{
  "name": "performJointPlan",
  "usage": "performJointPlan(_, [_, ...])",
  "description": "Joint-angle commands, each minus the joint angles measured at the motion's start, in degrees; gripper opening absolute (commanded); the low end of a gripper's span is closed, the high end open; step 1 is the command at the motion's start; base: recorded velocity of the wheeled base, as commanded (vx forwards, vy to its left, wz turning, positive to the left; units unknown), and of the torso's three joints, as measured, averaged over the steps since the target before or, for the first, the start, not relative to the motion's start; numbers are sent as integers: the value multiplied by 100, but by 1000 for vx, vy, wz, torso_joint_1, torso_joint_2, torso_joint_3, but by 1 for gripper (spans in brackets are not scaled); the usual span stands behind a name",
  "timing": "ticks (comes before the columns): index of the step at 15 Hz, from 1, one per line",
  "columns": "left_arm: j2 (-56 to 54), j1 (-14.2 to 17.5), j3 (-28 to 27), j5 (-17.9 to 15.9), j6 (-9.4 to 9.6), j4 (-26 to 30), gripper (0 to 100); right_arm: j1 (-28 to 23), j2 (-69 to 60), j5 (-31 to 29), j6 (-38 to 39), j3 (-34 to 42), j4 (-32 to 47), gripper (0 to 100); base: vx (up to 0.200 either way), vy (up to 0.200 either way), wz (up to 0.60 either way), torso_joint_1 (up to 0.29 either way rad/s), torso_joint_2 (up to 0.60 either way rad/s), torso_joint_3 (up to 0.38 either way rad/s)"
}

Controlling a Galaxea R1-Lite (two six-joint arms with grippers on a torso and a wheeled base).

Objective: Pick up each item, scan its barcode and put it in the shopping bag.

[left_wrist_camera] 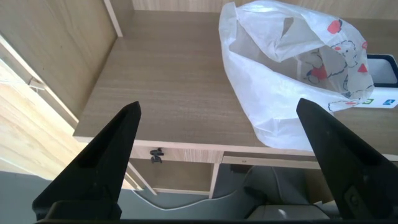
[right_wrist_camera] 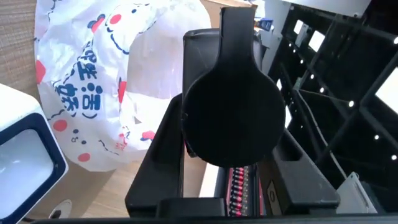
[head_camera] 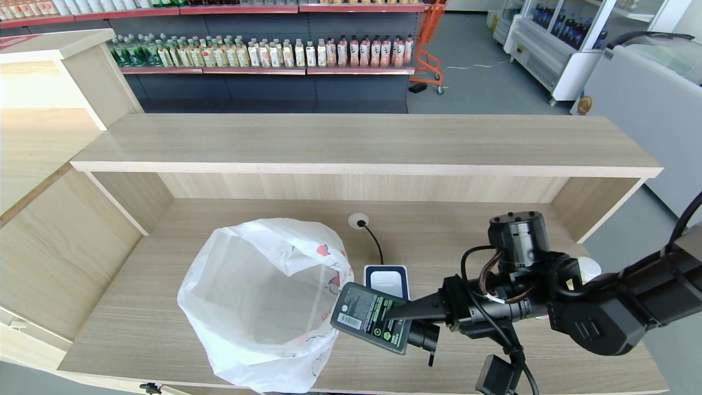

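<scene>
Right end effector (head_camera: 392, 317) grips the dark pack (head_camera: 359, 311) at the bag (head_camera: 258, 296) rim, above the table (head_camera: 137, 323). We should scan its barcode, centre it over the opening, lower it, then release w/o snagging plastic.

Print on the dark pack (head_camera: 368, 318) is unreadable.

We work at a pale wood bench (head_camera: 164, 307) with a raised ledge (head_camera: 362, 140) along its far side and a round cable port (head_camera: 358, 220) set in its top. Beyond the ledge we see red-edged store shelves (head_camera: 263, 70) lined with rows of bottles (head_camera: 258, 54), and an orange trolley (head_camera: 429, 44) stands on the grey floor (head_camera: 482, 82) beside them. On our right are a glass-fronted drinks cooler (head_camera: 554, 38) and a chest freezer (head_camera: 652, 82).
</scene>
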Motion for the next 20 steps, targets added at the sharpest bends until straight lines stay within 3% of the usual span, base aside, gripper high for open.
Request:
performJointPlan(1, [-2,1,0,4,-4,0,100,19,6,2,-4,5,-3,0,0,0,0,0,0,0])
performJointPlan(4, [-2,1,0,4,-4,0,100,11,-2,-7,22,5,6,0,0,0,0,0,0,0])
performJointPlan(5, [-2,1,0,-5,-4,0,100,19,-73,-7,277,-4,32,0,0,0,0,0,0,0])
performJointPlan(6, [-2,1,0,-5,-4,0,100,-60,-336,-7,1015,-13,6,0,0,0,0,0,0,0])
performJointPlan(7, [-2,1,0,4,-4,0,100,-191,-688,-16,1868,5,32,0,0,0,0,0,0,0])
performJointPlan(8, [-2,1,0,4,-4,0,100,-323,-1356,-51,3371,101,23,0,0,0,0,0,0,0])
performJointPlan(10, [-2,1,0,4,-4,0,100,-912,-2446,-859,5524,259,15,0,0,0,0,0,0,0])
performJointPlan(11, [-2,1,0,4,-4,0,100,-912,-2446,-859,5524,259,15,0,0,0,0,0,0,0])
performJointPlan(12, [-2,1,0,4,-4,0,100,-1571,-3131,-1563,7801,796,94,0,0,0,0,0,0,0])
performJointPlan(15, [-2,1,0,4,-4,0,100,-1615,-3412,-2239,11474,1094,111,0,0,0,0,0,0,0])
performJointPlan(16, [-2,1,0,4,-4,0,100,-1607,-3412,-2327,12098,1121,111,0,0,0,0,0,0,0])
performJointPlan(17, [-2,1,0,4,-4,0,100,-1615,-3351,-2608,13478,1226,103,0,0,0,0,0,0,0])
performJointPlan(20, [-2,1,0,4,-4,0,100,-1624,-2929,-2960,15649,1305,59,0,0,0,0,0,0,0])
